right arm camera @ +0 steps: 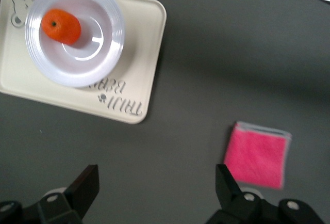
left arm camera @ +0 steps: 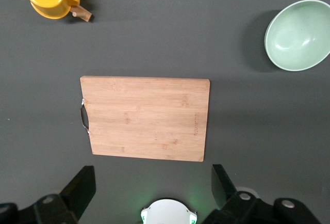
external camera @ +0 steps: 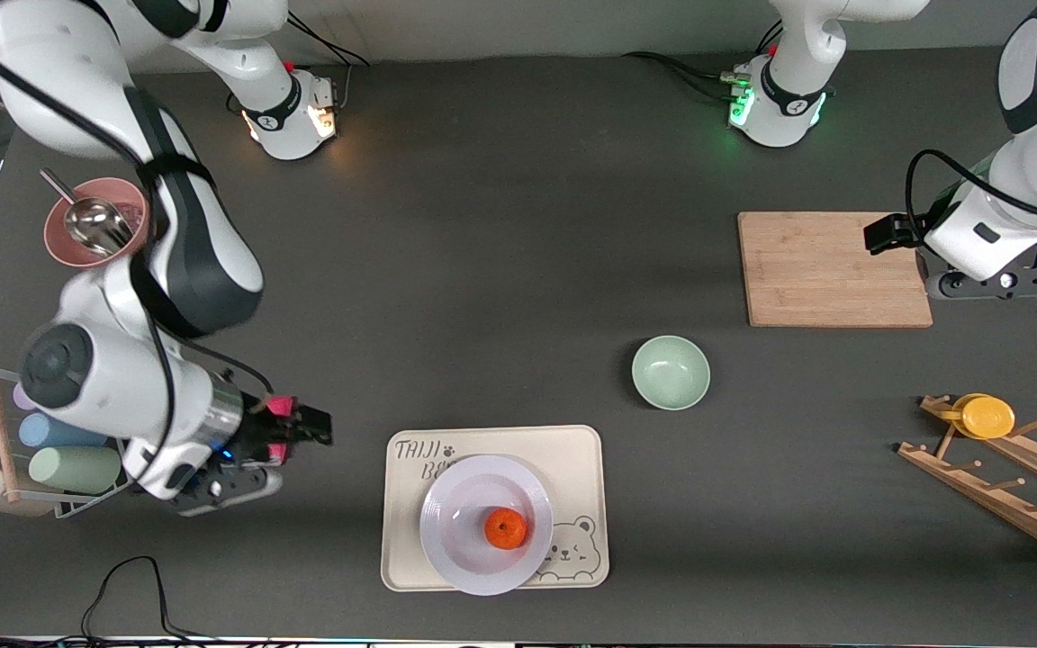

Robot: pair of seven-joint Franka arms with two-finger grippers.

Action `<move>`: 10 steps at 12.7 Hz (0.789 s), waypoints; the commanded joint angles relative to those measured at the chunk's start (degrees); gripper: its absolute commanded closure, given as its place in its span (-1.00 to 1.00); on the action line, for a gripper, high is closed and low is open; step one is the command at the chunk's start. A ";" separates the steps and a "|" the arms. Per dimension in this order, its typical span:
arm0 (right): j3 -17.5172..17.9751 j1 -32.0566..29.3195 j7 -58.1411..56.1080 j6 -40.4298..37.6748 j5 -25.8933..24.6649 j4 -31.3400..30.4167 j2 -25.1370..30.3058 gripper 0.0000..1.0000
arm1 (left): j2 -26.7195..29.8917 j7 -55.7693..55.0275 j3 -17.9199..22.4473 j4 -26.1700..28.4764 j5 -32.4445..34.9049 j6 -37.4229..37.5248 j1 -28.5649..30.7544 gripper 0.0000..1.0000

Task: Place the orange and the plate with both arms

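Observation:
The white plate (external camera: 473, 526) sits on the cream bear tray (external camera: 581, 450) near the front camera's edge of the table. The orange (external camera: 506, 527) lies in the plate's well, a little toward the left arm's end. Plate (right arm camera: 98, 59) and orange (right arm camera: 61, 26) also show in the right wrist view. My right gripper (external camera: 221, 486) hangs open and empty (right arm camera: 154, 177) over bare table beside the tray, toward the right arm's end. My left gripper (external camera: 996, 283) is open and empty (left arm camera: 154, 180) above the table by the wooden cutting board (left arm camera: 147, 118).
A pale green bowl (external camera: 671, 372) stands between tray and cutting board (external camera: 834, 268). A wooden rack holds a yellow cup (external camera: 987, 416) at the left arm's end. A pink bowl with a metal scoop (external camera: 95, 223), a cup rack (external camera: 50, 450) and a pink cloth (right arm camera: 255, 154) are at the right arm's end.

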State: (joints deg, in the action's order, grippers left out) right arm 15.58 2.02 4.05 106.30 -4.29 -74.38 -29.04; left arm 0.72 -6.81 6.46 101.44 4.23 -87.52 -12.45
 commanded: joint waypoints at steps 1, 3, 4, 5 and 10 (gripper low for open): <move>-2.56 0.17 1.22 0.04 -2.39 -13.48 14.14 -1.00 | -0.63 0.57 0.65 -1.51 0.60 1.56 -0.83 -1.00; -4.15 0.09 1.49 -1.70 -5.27 -15.70 19.17 -1.00 | -0.72 0.57 0.65 -1.69 0.60 1.47 -0.74 -1.00; -6.33 0.08 1.40 -5.20 -5.20 -15.18 19.98 -1.00 | -0.72 0.57 0.65 -1.69 0.52 1.47 -0.82 -1.00; -6.79 0.08 0.79 -6.62 -5.20 -14.40 20.07 -1.00 | -0.72 0.57 0.65 -1.69 0.43 1.39 -0.74 -1.00; -6.44 0.43 1.30 -14.00 -4.42 -15.08 25.94 -1.00 | -0.80 0.48 0.65 -4.23 -0.36 0.24 -0.91 -1.00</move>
State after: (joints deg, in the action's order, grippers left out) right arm 8.88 2.00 4.05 95.32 -8.55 -87.28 -7.47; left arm 0.66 -6.81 6.47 100.18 4.14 -87.68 -12.45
